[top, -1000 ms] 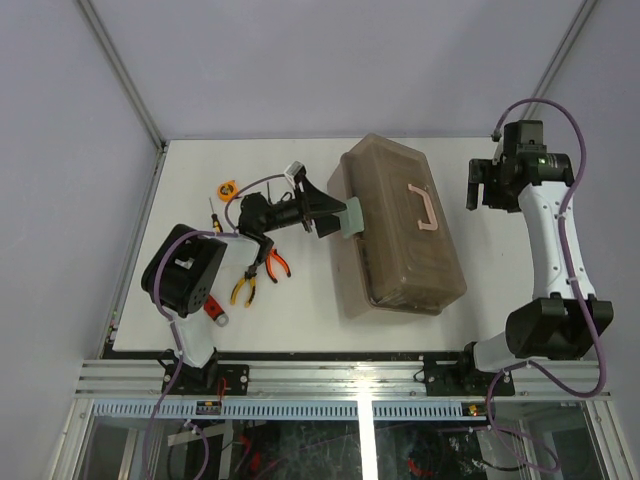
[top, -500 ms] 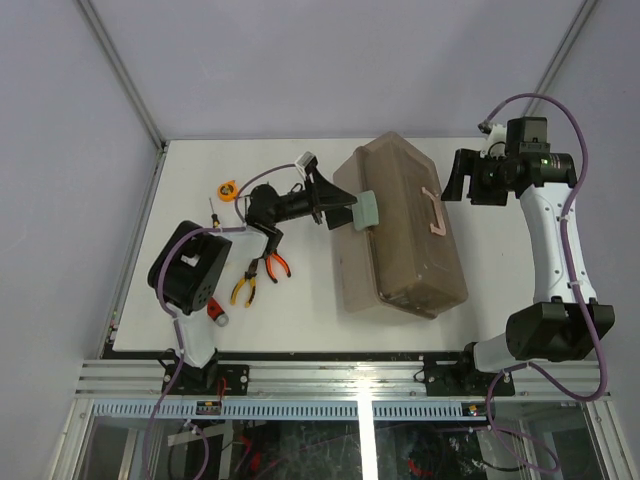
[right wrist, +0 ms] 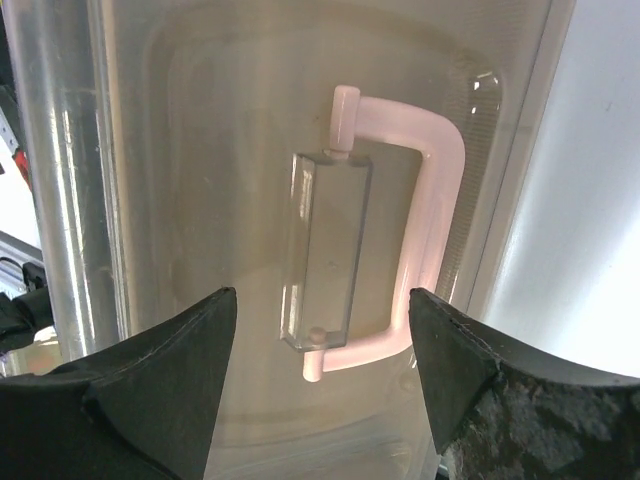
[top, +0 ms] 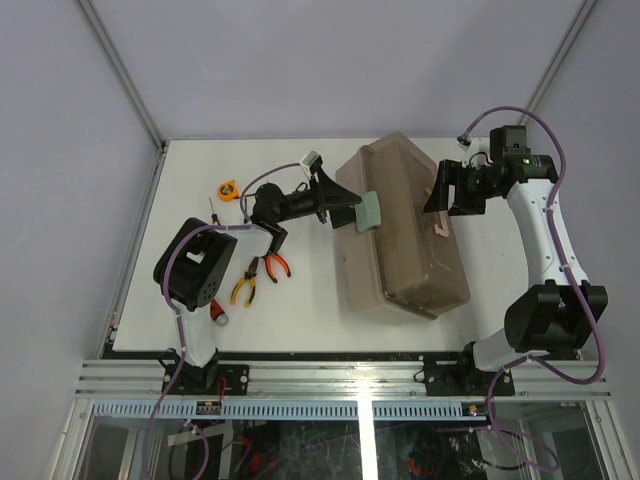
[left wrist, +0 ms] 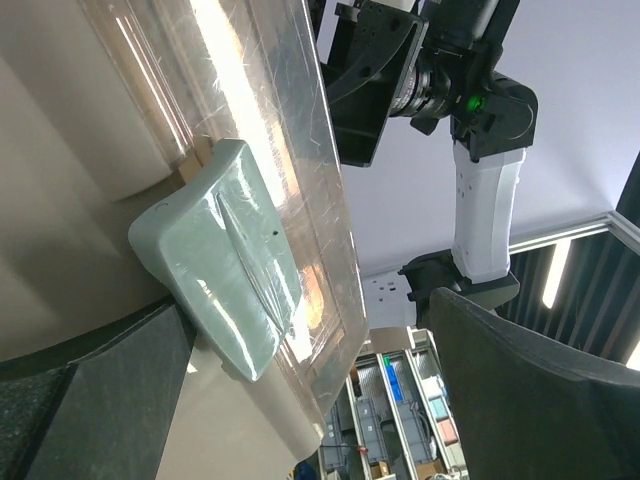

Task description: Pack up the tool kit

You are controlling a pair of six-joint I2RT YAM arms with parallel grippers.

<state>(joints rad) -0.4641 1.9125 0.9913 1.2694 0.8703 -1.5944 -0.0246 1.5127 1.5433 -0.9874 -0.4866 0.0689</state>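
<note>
The beige toolbox (top: 400,240) with a translucent brown lid lies right of the middle of the table, its lid down. My left gripper (top: 348,207) is open at the box's left side. The green latch (top: 367,209) lies against one finger in the left wrist view (left wrist: 225,255). My right gripper (top: 446,192) is open over the lid. The pink handle (right wrist: 432,210) lies flat below and between its fingers (right wrist: 160,385). Orange pliers (top: 276,264), yellow pliers (top: 243,288), a screwdriver (top: 212,214) and the orange tape measure (top: 229,188) lie left of the box.
A small red-handled tool (top: 216,311) lies by the left arm's base. The table's near edge runs just below the box. White table shows right of the box and behind it. Grey walls close in the back and sides.
My right gripper has swung left from the table's right side to over the pink handle. My left gripper has moved up and right with the latch, and the box has turned a little.
</note>
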